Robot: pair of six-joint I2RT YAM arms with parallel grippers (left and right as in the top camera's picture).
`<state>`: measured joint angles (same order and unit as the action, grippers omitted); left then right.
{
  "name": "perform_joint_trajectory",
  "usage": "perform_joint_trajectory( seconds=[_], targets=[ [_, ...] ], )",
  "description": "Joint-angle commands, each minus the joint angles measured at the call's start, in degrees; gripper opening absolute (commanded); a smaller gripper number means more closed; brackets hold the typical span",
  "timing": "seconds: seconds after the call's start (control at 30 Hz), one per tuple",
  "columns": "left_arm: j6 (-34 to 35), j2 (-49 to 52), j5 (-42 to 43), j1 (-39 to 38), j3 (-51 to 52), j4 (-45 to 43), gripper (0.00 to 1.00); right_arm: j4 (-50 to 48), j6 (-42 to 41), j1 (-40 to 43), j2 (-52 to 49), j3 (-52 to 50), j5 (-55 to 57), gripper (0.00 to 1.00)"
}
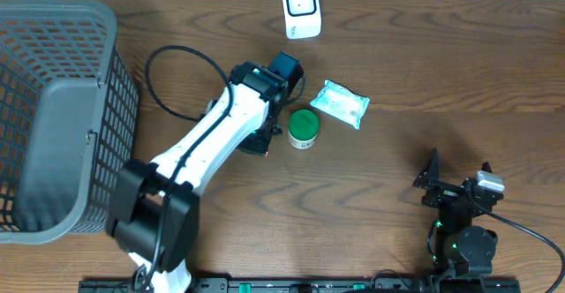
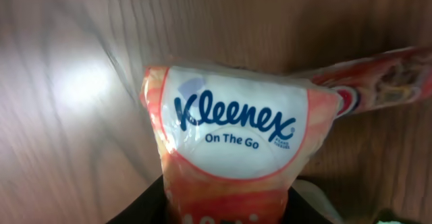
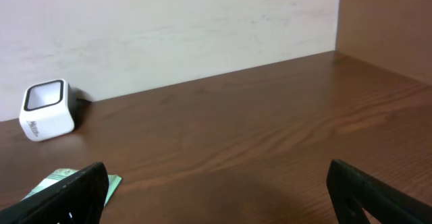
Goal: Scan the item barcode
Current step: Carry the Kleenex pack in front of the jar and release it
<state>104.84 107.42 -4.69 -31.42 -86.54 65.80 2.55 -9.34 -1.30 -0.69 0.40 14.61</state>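
An orange and white Kleenex tissue pack (image 2: pixel 233 133) fills the left wrist view, label side toward the camera. My left gripper (image 2: pixel 229 207) holds its lower end, a dark finger (image 2: pixel 142 207) pressing on each side. No barcode shows on the visible face. From overhead, my left gripper (image 1: pixel 261 139) is tucked under the arm beside a green-lidded jar, and only a red sliver of the pack (image 1: pixel 256 148) shows. The white scanner (image 1: pixel 301 9) stands at the table's far edge. My right gripper (image 1: pixel 457 176) rests open at the front right, nothing between its fingers (image 3: pixel 71 193).
A grey mesh basket (image 1: pixel 53 116) fills the left side. The green-lidded jar (image 1: pixel 304 129) and a mint-green packet (image 1: pixel 341 104) lie right of the left wrist. Another red wrapped item (image 2: pixel 385 75) lies behind the pack. The scanner (image 3: pixel 46 109) stands against the back wall.
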Motion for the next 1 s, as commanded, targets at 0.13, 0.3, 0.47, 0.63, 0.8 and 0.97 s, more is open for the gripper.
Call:
perform_joint_trajectory(
  seconds=[0.13, 0.3, 0.47, 0.63, 0.8, 0.97],
  targets=[
    [6.5, 4.9, 5.7, -2.5, 1.1, -5.6, 0.38, 0.2, 0.9, 0.2, 0.2, -0.1, 0.1, 0.99],
    [7.0, 5.5, 5.8, -3.8, 1.1, -6.2, 0.38, 0.2, 0.9, 0.2, 0.2, -0.1, 0.1, 0.99],
    [6.9, 5.5, 6.4, -4.3, 1.1, -6.1, 0.43, 0.2, 0.9, 0.2, 0.2, -0.1, 0.1, 0.99],
    [6.9, 5.5, 8.8, -4.6, 1.1, -6.1, 0.75, 0.2, 0.9, 0.2, 0.2, -0.1, 0.1, 0.99],
    [2.5, 5.3, 9.2, -4.7, 1.1, -5.8, 0.91, 0.2, 0.9, 0.2, 0.2, -0.1, 0.1, 0.99],
    [-1.9, 3.7, 7.1, -4.7, 1.0, -4.6, 0.95, 0.2, 0.9, 0.2, 0.2, -0.1, 0.1, 0.99]
  ],
)
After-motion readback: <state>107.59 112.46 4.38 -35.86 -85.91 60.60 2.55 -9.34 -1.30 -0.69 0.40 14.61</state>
